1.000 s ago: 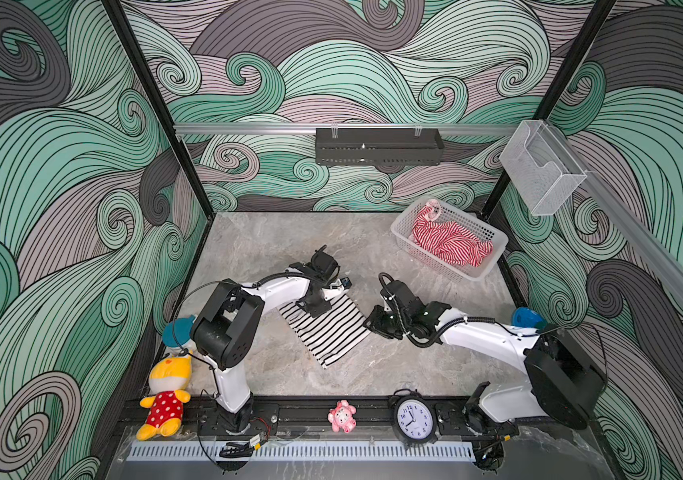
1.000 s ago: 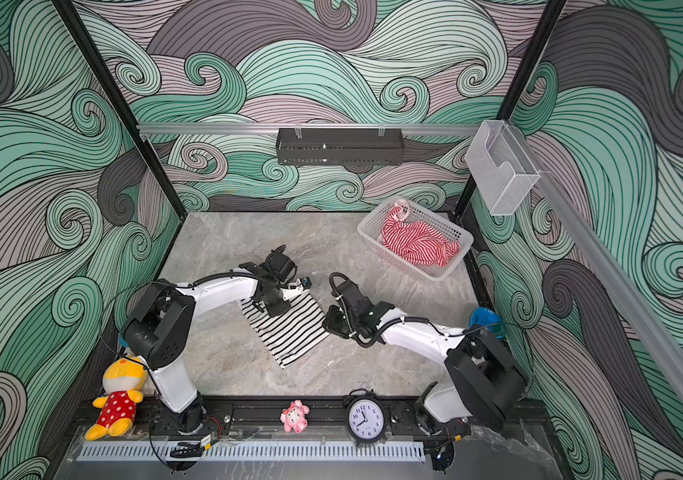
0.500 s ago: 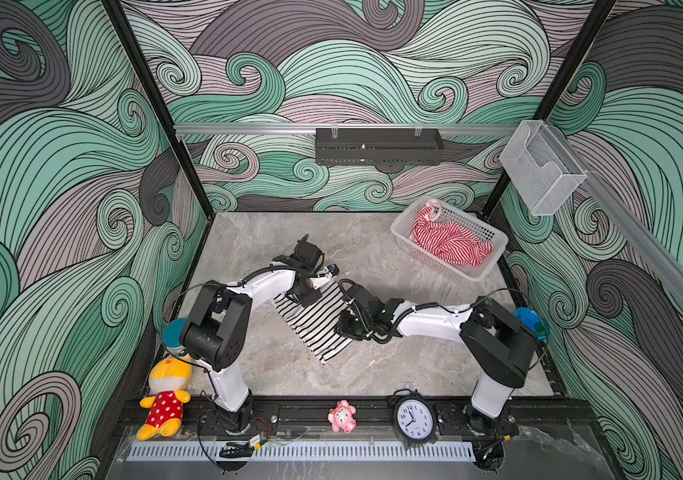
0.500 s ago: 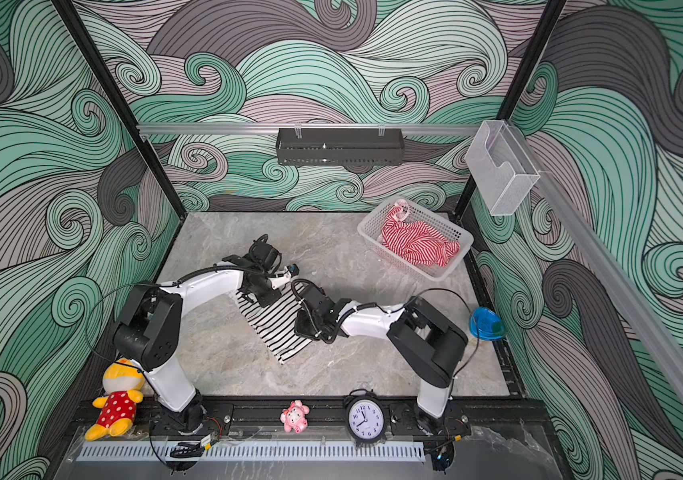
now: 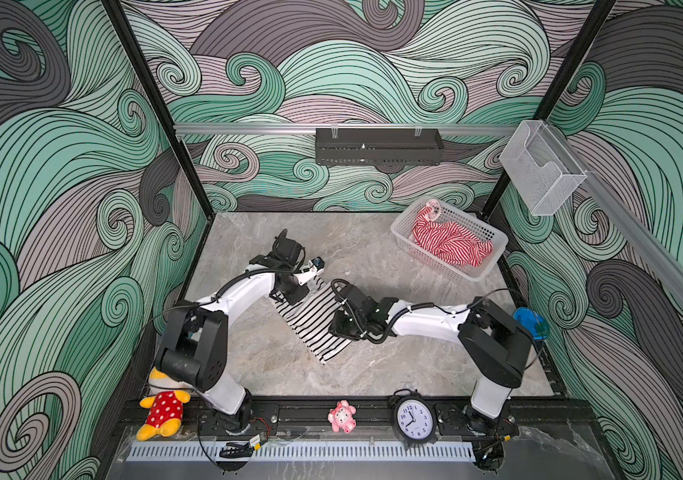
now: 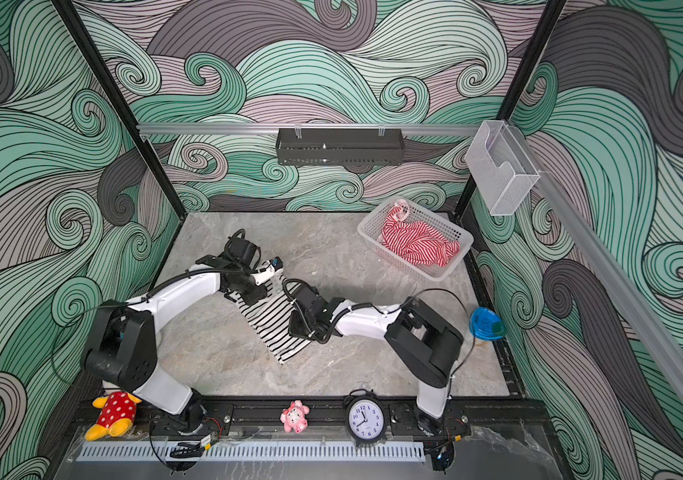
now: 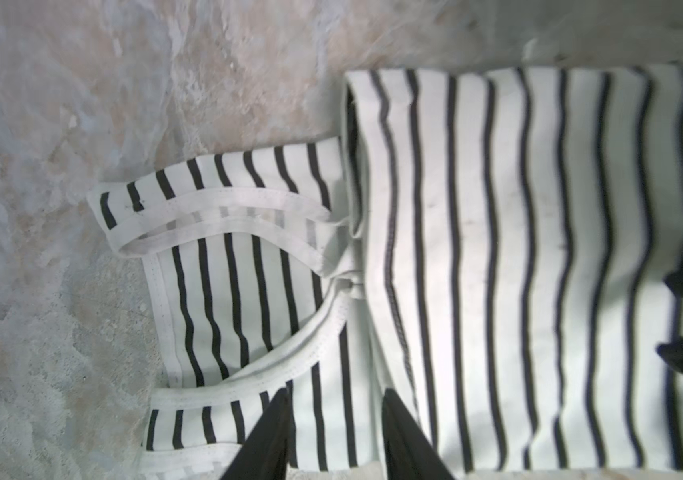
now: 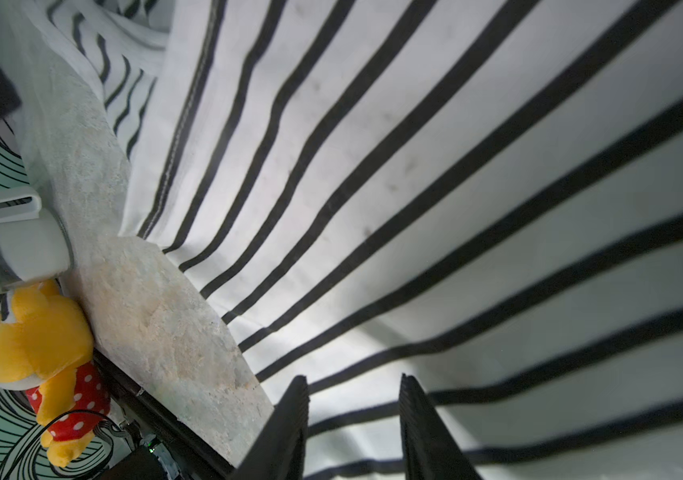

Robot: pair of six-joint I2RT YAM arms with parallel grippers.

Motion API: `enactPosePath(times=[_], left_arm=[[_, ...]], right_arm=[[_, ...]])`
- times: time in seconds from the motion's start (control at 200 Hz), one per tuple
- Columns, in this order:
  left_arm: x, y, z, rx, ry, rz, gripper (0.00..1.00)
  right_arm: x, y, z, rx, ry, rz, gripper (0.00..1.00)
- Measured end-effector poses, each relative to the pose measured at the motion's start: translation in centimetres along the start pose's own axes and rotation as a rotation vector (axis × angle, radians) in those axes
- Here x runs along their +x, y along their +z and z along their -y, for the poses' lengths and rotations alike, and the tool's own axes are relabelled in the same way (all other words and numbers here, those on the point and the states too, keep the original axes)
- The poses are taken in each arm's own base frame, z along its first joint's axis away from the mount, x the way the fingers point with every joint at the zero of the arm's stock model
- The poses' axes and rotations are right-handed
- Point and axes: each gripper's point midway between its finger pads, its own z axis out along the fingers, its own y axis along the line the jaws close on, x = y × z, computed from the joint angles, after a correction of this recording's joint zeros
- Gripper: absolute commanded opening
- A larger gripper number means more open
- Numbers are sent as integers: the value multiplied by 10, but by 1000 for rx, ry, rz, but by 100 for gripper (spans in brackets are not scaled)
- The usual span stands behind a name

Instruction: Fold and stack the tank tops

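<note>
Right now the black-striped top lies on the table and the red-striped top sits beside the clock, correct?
No. The red-striped top is bunched in the basket at the back right, as both top views show; the black-striped top does lie on the table.

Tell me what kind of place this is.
Probably a staged robot test booth, not a home: a left arm and right arm mounted on a front rail, wave-print walls on black frame posts, and props like a clock and plush toy.

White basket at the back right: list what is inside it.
A crumpled red-and-white striped tank top lies in the basket. Anything beneath the fabric is covered.
</note>
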Motion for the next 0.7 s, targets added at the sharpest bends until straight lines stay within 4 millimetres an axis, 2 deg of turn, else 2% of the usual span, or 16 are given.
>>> enactPosePath(times=[0.1,0.165,0.25,0.341,0.411,0.536,0.701], left_arm=[[-12,-17,30,24,74,60,44],[-14,-19,55,52,135,69,44],[-8,-12,92,107,214,47,43],[8,3,117,147,258,-16,43],[22,17,120,145,255,-93,42],[43,41,110,88,233,-221,42],[52,47,95,-2,218,-267,42]], right_arm=[[-16,-31,19,11,24,61,52],[-24,-46,37,31,48,93,51],[-29,-59,64,78,77,112,47],[-27,-62,82,119,84,106,40],[-26,-62,84,129,73,97,32],[-31,-56,78,114,59,97,19],[-41,-32,70,90,57,88,14]])
